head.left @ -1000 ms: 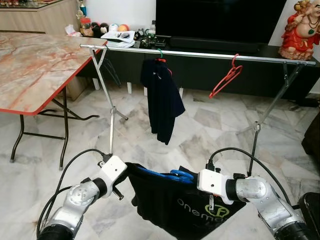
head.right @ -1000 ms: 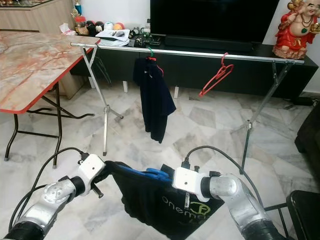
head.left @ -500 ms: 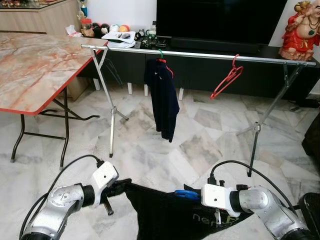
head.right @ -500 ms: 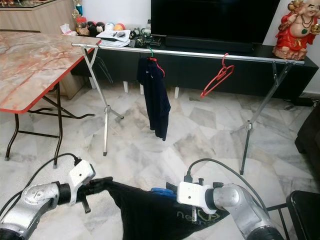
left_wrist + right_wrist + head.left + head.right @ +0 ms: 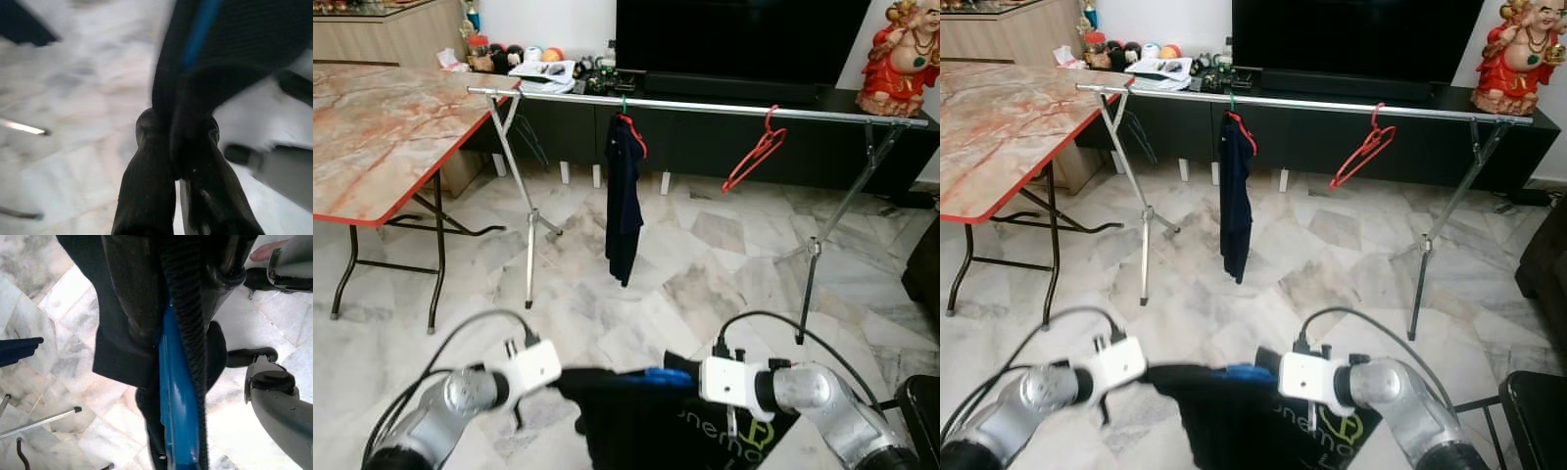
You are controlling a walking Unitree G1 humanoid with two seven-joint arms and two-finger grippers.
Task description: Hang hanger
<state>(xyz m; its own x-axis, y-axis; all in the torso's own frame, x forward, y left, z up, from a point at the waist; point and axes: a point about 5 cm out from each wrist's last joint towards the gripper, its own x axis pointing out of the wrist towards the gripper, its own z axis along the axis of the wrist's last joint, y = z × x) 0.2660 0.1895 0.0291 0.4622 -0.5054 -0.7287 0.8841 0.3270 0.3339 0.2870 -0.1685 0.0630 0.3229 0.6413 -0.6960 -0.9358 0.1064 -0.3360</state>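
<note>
Marble floor (image 5: 636, 294); blue hanger (image 5: 178, 421) with black shirt (image 5: 636, 421) clamped between left gripper (image 5: 177, 147) and right gripper (image 5: 183, 289).

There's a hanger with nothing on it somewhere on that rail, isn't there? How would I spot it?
Find the long silver clothes rail standing across the marble floor in front of the black TV cabinet. A dark garment hangs toward its left half; further right, before the rail's right-hand leg, the red hanger dangles at a tilt. It is bare, thin and bright red, unlike the clothed hanger beside it.
</note>
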